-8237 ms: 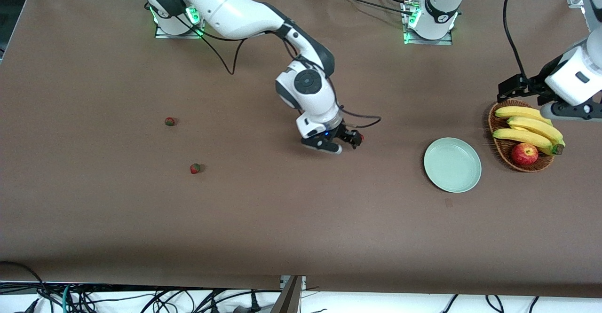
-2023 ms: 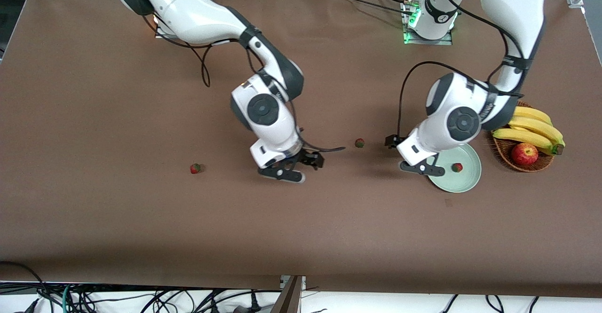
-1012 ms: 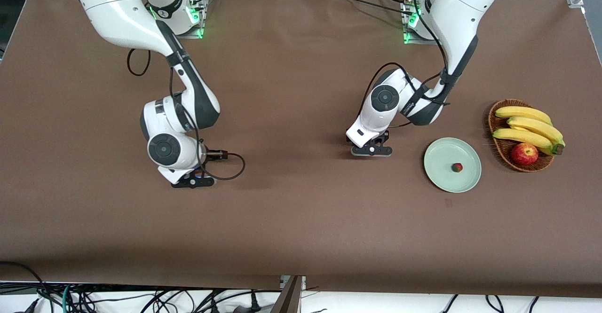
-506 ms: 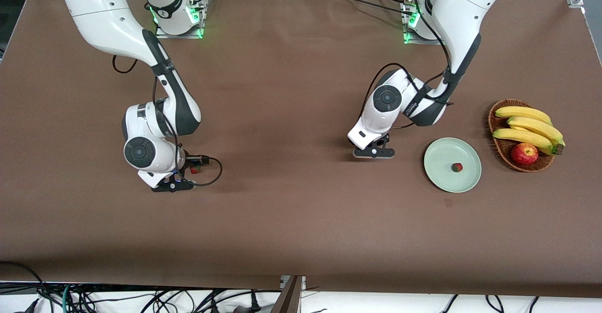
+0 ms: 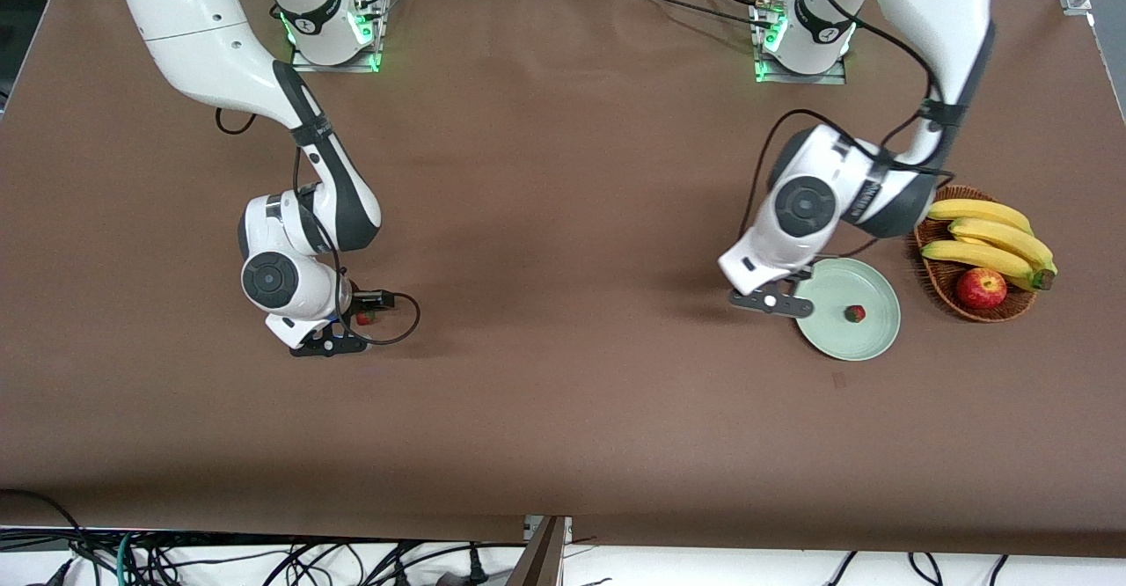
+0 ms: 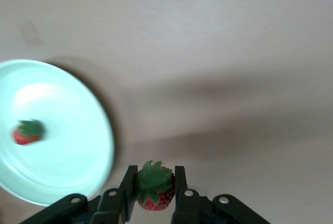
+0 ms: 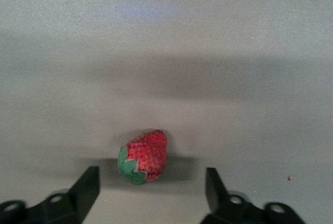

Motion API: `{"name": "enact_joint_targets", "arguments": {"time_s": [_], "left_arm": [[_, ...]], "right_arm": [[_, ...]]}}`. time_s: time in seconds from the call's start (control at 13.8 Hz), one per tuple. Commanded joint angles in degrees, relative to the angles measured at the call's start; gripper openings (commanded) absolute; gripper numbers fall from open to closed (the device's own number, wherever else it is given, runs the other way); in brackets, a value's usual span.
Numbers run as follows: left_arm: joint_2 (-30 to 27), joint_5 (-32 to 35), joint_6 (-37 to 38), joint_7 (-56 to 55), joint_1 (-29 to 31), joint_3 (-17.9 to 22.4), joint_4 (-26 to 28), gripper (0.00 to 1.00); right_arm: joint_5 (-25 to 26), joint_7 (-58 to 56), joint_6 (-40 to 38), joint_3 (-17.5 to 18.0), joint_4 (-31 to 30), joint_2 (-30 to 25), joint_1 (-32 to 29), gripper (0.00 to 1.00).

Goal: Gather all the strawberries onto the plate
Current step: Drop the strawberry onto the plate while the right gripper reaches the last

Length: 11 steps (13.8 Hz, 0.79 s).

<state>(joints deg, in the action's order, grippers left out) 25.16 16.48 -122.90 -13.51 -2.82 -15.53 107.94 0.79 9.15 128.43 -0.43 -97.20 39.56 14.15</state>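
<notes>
The table (image 5: 545, 410) wore a plain brown cover. The plate (image 5: 871, 344) was pale mint green, unpatterned. Each strawberry — one on the plate (image 5: 854, 313), one in the left gripper (image 6: 154, 187), one between the right gripper's fingers (image 7: 144, 156) — was red, finely speckled, with a green leafy cap. Both arms were white with dark grey joints — black fingers (image 7: 86, 187). Near the table's edge, a brown wicker basket (image 5: 932, 274) carried yellow bananas (image 5: 990, 236) and a red apple (image 5: 981, 288).
</notes>
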Motion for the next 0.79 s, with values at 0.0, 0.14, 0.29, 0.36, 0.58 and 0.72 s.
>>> {"name": "enact_joint_targets", "arguments": {"time_s": [0.0, 0.14, 0.29, 0.36, 0.58, 0.72], "left_arm": [[0.3, 1.5, 0.6, 11.6, 5.6, -0.5, 0.3, 0.28], [2.3, 1.6, 0.0, 18.6, 9.9, -0.5, 0.6, 0.31], [3.8, 1.6, -2.0, 22.0, 11.7, -0.6, 1.0, 0.32], [4.4, 1.6, -2.7, 22.1, 11.9, -0.6, 1.2, 0.36], [6.8, 1.0, -3.2, 22.1, 13.3, -0.6, 1.5, 0.38], [7.4, 1.0, -3.1, 22.2, 14.3, -0.6, 1.4, 0.41]], "right_arm": [[0.3, -0.5, 0.6, 0.1, -1.0, -0.5, -0.1, 0.35], [0.4, -0.6, 0.5, 0.1, -1.0, -0.5, -0.1, 0.16], [0.4, -0.7, 0.5, 0.1, -1.0, -0.5, -0.1, 0.0], [0.4, -0.6, 0.4, 0.1, -0.9, -0.6, -0.1, 0.0], [-0.3, 0.1, 0.1, 2.2, -0.3, -1.9, 0.0, 0.0], [-0.6, 3.1, -0.2, 5.3, 0.5, -2.6, 0.0, 0.0]]}}
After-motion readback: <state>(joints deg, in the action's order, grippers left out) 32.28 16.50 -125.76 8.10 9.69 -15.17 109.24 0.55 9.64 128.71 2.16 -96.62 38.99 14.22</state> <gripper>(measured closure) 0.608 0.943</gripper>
